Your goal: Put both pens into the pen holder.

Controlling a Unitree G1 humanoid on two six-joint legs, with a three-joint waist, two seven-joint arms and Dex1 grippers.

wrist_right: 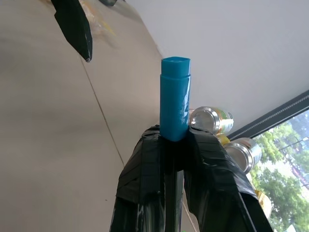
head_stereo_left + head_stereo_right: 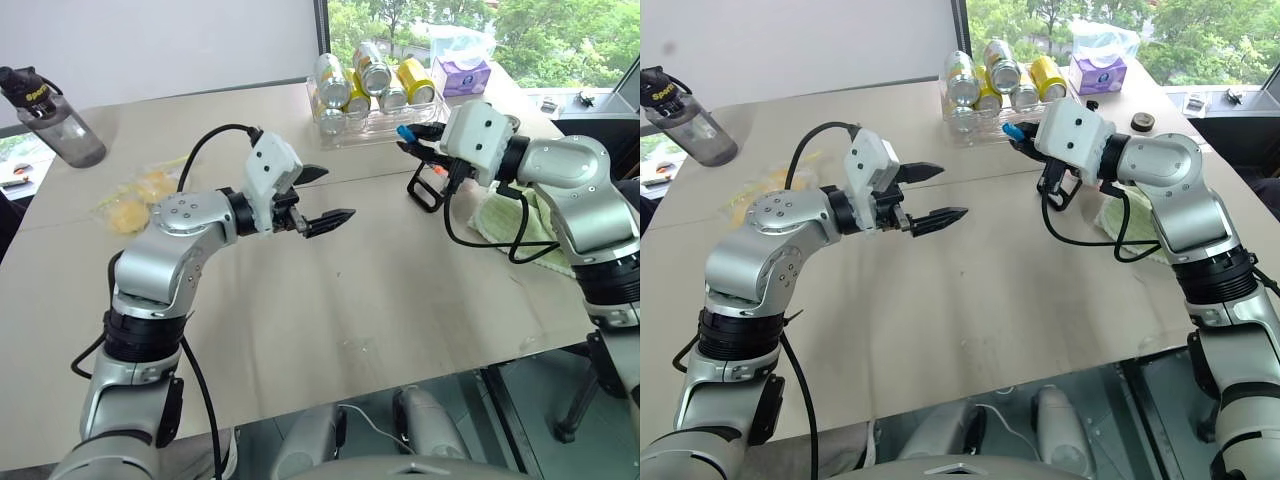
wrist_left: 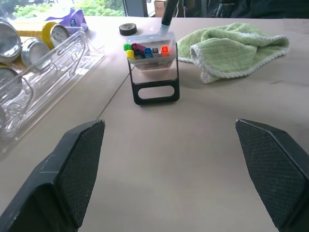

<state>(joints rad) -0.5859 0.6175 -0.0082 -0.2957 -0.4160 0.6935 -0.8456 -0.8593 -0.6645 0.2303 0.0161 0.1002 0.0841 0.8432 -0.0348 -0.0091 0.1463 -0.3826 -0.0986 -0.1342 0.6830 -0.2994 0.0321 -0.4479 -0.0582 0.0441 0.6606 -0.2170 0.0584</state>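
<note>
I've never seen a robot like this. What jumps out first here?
The right gripper, shut on a blue-capped pen, hangs over the small black pen holder near the green towel. The left gripper hangs wide open and empty above mid-table. Behind them, a clear tray holds drink cans by the window.

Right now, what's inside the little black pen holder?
The pen holder holds coloured caps: green, yellow, pink, blue and orange markers. Their lower ends are hidden inside it.

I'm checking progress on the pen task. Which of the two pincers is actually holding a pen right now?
The right pincer: it is shut on the blue-capped pen, near the pen holder. The left pincer is open and empty.
</note>
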